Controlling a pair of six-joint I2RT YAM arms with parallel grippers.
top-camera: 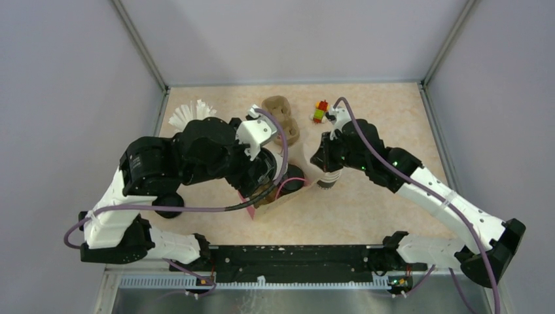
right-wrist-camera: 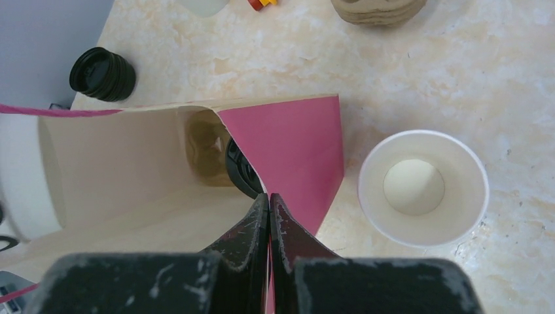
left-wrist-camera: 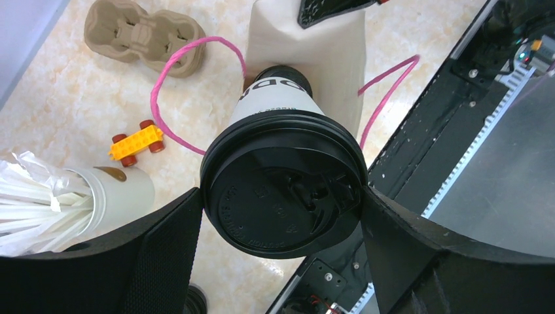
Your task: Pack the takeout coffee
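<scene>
Right hand (right-wrist-camera: 269,203) pinches bag (right-wrist-camera: 294,140) beside open cup (right-wrist-camera: 451,222).

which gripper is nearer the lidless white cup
Right gripper, pinching the pink-lined paper bag beside the lidless white cup. Left gripper, beyond the bag, holds a black-lidded paper cup.

Work surface: beige marbled tabletop (right-wrist-camera: 458,78), spreading out on every side of the right pincer (right-wrist-camera: 269,201). Plain grey-lavender walls (top-camera: 288,39) close it in beyond the pincer and to both its sides, with slanted aluminium posts (top-camera: 139,46) at the two far corners. Behind the pincer, along the near edge: black rail (top-camera: 294,258), white toothed strip (top-camera: 294,282), then dull metal sheet (top-camera: 294,302); lighting even, shadows soft.
</scene>
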